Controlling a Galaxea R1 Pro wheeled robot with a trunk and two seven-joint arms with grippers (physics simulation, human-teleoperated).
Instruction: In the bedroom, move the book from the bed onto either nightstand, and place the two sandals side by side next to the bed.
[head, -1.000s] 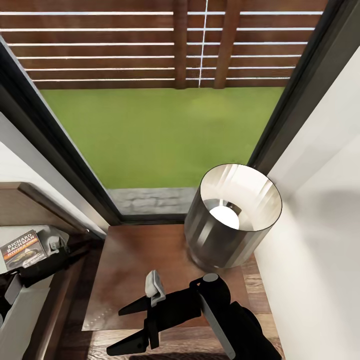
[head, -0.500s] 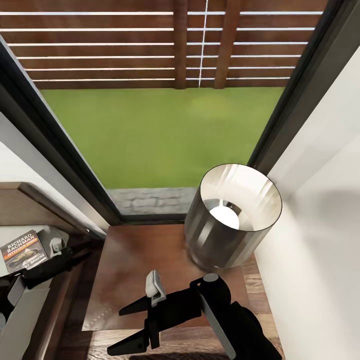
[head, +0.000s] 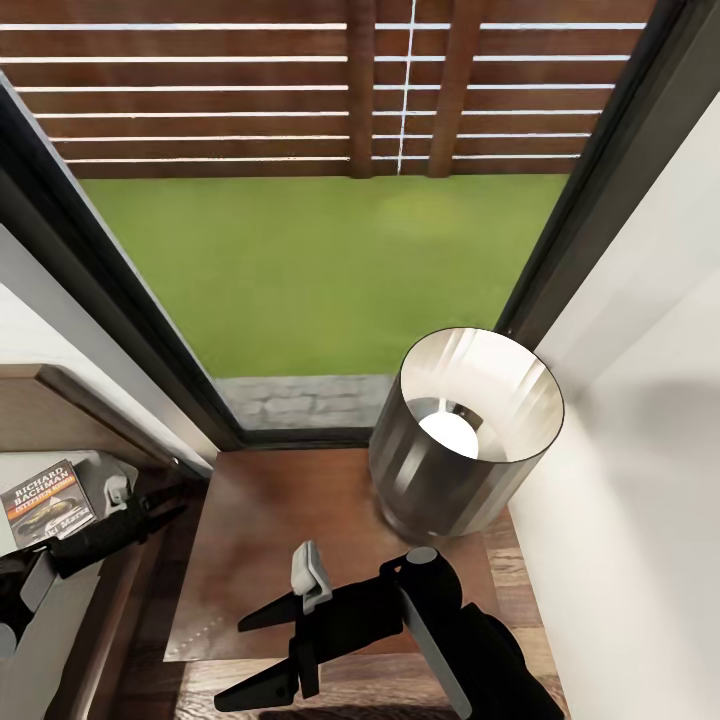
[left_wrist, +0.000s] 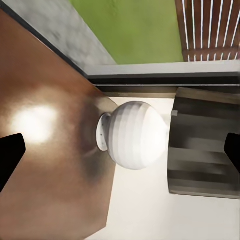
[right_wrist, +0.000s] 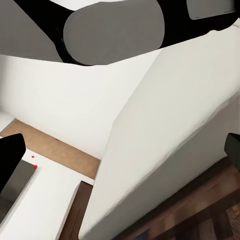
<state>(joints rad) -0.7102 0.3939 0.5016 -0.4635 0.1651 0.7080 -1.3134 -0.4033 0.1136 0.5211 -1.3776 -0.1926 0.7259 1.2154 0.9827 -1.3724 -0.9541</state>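
The book (head: 45, 498), with its dark cover, white lettering and orange band, lies at the far left on the bed (head: 62, 612), next to my left arm. My left gripper (head: 165, 505) points toward the nightstand (head: 260, 520) at its left edge and is open. In the left wrist view the left gripper (left_wrist: 120, 152) has its fingertips far apart, with nothing between them. My right gripper (head: 235, 660) hangs over the nightstand's front, open and empty. The right gripper (right_wrist: 120, 155) faces the bed. The two sandals are out of view.
A lamp with a black shade (head: 445, 470) and a round white base (left_wrist: 132, 135) takes up the right half of the nightstand top (left_wrist: 50, 150). A dark-framed window (head: 300, 270) stands behind it, a white wall (head: 630, 480) to the right, and the brown headboard (head: 45, 412) to the left.
My left gripper has drifted slightly lower in the picture, still beside the nightstand's left edge. The book, lamp and right arm have not moved.
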